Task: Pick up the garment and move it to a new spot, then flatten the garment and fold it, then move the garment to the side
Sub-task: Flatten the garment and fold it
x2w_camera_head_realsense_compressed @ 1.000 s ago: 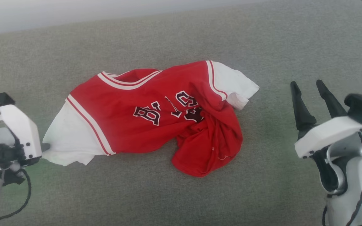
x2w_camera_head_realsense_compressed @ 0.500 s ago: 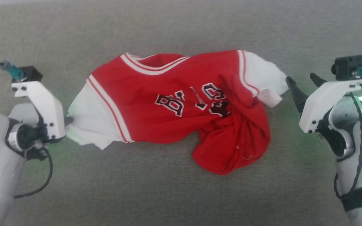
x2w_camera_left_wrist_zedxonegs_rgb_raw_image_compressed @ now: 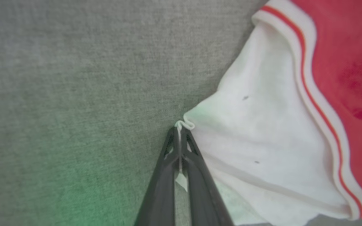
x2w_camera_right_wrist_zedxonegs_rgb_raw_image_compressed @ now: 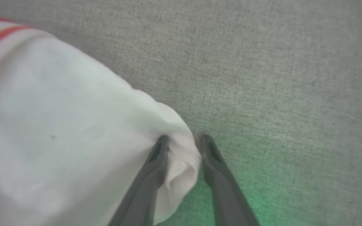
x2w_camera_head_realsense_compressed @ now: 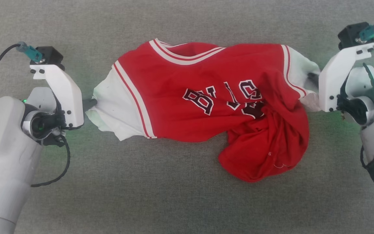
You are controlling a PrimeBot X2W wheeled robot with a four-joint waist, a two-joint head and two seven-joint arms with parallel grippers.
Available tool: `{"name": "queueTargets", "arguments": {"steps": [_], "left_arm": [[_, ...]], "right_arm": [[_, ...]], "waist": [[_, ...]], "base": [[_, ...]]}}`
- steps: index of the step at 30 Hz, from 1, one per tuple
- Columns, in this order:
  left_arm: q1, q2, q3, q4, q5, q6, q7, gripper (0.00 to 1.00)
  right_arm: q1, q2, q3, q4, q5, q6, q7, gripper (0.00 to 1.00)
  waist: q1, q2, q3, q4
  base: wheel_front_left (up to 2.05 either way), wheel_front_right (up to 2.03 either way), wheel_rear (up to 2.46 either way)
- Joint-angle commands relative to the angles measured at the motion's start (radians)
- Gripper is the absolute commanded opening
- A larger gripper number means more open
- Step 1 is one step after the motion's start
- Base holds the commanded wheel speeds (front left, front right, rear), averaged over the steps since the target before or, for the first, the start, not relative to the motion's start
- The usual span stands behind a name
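For pick-up, the garment (x2w_camera_head_realsense_compressed: 206, 94) on the grey surface (x2w_camera_head_realsense_compressed: 141, 195) is being gripped at its left sleeve by the left end effector (x2w_camera_left_wrist_zedxonegs_rgb_raw_image_compressed: 179, 138) and straddled at its right sleeve by the open right end effector (x2w_camera_right_wrist_zedxonegs_rgb_raw_image_compressed: 182, 141), closure being required next.

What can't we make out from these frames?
- Head view: the right half of the garment print is buried in its own folds and unreadable.
- Right wrist view: the right gripper straddles white cloth, blurred; pinched or not, can't tell.
- Head view: its fingers sit mostly behind its white mount.
- Left wrist view: the left gripper is shut on the garment; its fingers hide how much cloth is caught.
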Motion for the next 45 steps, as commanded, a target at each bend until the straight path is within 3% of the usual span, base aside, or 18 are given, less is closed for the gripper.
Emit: {"name": "queueTargets", "arguments": {"steps": [1, 9, 17, 26, 35, 45], "left_arm": [[0.034, -0.037, -0.03, 0.046, 0.001, 0.007, -0.008, 0.0], [-0.044, -0.014, -0.016, 0.072, 0.009, 0.004, -0.019, 0.0], [-0.179, 0.042, 0.002, -0.006, 0.05, 0.007, -0.053, 0.0], [-0.337, 0.103, 0.012, -0.093, 0.112, 0.03, -0.084, 0.0], [-0.467, 0.106, 0.002, -0.127, 0.164, 0.03, -0.135, 0.0], [-0.504, 0.099, -0.019, -0.115, 0.183, 0.037, -0.117, 0.0]], "right_arm": [[0.063, 0.029, 0.03, 0.078, 0.007, 0.0, 0.042, 0.0], [-0.021, -0.004, 0.045, 0.028, 0.058, 0.0, 0.102, 0.0], [-0.112, -0.013, -0.036, -0.065, 0.068, 0.0, -0.032, 0.0], [-0.228, 0.0, -0.027, -0.155, 0.066, 0.0, -0.123, 0.0], [-0.343, 0.002, -0.03, -0.144, 0.075, 0.0, -0.2, 0.0], [-0.383, 0.012, -0.008, -0.101, 0.082, 0.0, -0.212, 0.0]], "waist": [[0.0, -0.0001, -0.002, 0.002], [0.0, -0.0001, -0.033, -0.007], [0.0, -0.0001, -0.119, -0.019], [0.0, -0.0001, -0.275, -0.051], [0.0, -0.0001, -0.366, -0.061], [0.0, -0.0001, -0.404, -0.074]], "base": [[0.0, 0.0, 0.0], [0.0, 0.0, 0.0], [0.0, 0.0, 0.0], [0.0, 0.0, 0.0], [0.0, 0.0, 0.0], [0.0, 0.0, 0.0]]}}
